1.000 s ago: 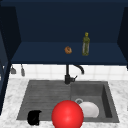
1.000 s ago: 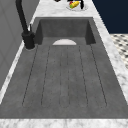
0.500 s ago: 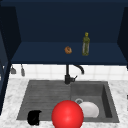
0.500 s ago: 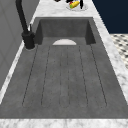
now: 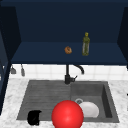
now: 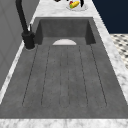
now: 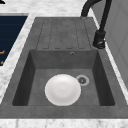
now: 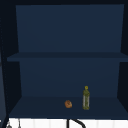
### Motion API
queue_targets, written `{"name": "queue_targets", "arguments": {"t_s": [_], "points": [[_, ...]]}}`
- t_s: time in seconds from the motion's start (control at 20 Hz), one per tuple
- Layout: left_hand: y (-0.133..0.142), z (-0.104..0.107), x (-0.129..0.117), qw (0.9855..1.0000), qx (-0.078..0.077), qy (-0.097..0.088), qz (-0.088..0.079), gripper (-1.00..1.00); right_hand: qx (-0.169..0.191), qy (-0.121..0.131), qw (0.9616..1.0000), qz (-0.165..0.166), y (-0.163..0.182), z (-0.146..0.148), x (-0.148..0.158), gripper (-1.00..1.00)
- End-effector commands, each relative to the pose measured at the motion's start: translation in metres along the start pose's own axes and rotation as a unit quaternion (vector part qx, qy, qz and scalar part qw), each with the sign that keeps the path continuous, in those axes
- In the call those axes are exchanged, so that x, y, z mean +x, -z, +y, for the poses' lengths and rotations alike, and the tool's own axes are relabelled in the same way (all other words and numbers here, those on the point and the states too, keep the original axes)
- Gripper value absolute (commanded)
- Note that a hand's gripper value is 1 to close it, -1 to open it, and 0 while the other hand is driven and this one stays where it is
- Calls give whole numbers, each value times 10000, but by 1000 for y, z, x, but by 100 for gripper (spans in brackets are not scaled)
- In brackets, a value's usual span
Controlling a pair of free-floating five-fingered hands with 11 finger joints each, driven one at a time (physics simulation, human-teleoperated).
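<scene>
One left hand (image 5: 34,117) hangs at lower left, near a red ball (image 5: 67,115); its grip is unreadable, and any grasp seemingly hasn't begun. A plate (image 7: 62,89) lies in the sink (image 7: 103,82).

A plate (image 7: 62,89) lay in the sink basin (image 7: 100,82), lower centre of frame, drain (image 7: 82,80) just right of it; drainboard (image 7: 62,33) behind, faucet (image 7: 100,37) upper right

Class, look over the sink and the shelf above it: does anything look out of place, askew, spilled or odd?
One oddity: a large red ball at the sink's front edge, hiding part of the white plate in the basin. The left robot hand is beside it. The bottle stands upright on the shelf near a small orange thing. Nothing spilled.
</scene>
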Motion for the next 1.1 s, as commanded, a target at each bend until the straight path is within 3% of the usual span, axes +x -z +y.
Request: {"name": "queue_targets", "arguments": {"t_s": [0.0, 0.45, 1.05], "points": [[0, 0, 0, 10000, 0, 0, 0, 0, 59, 463, 9989, -95, -9, -9, -14, -100], [0, 0, 0, 10000, 0, 0, 0, 0, 215, 1215, 9914, -445, -23, -24, -38, -100], [0, 0, 0, 10000, 0, 0, 0, 0, 389, 1887, 9795, -583, -38, -49, -66, -100]]}}
